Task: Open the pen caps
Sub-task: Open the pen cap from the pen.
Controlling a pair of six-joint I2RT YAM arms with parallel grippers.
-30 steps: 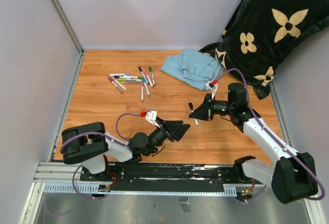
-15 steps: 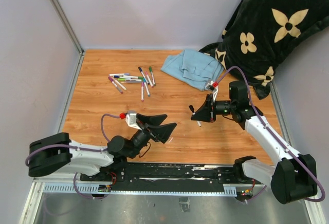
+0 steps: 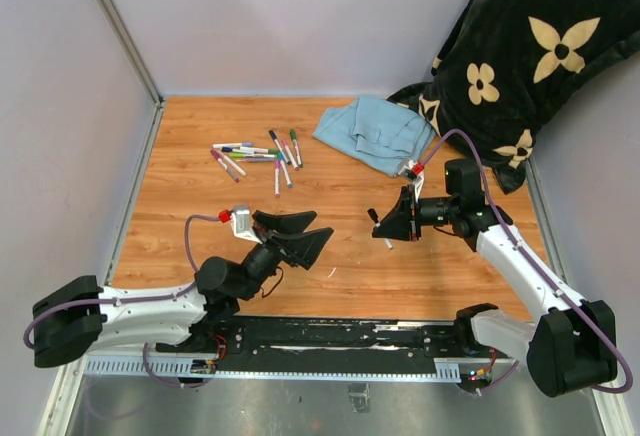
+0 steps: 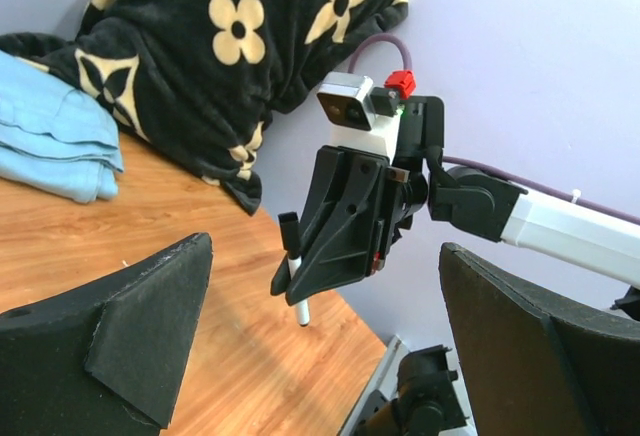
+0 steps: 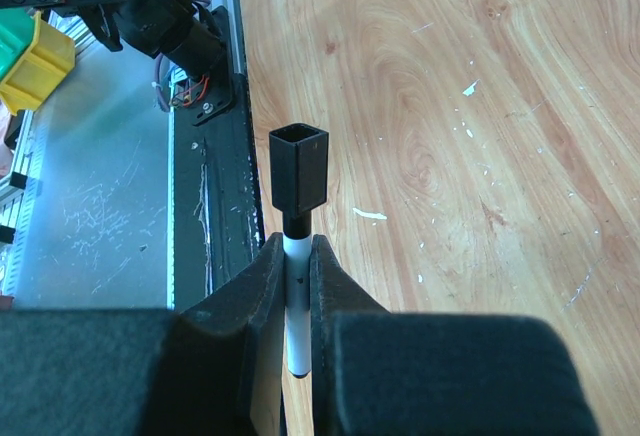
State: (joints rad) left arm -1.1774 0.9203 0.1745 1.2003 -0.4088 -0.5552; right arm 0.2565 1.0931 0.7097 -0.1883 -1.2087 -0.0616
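Now the right fingers (image 5: 345, 291) are closed on one pen (image 5: 296, 301), gripping its white barrel, above the right side of the desk (image 3: 180, 226). Its black cap (image 5: 299, 178) is on and sticks out past them. The left fingers (image 3: 290, 220) are wide open and hold nothing; they point toward that pen but are apart from it. The other pens (image 3: 255, 156), with colored caps, lie in a loose group at the far left of the desk, near a blue cloth (image 3: 375, 131).

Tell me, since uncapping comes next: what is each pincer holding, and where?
Right pincer: a marker, by its white barrel below the black cap. Left pincer: nothing.
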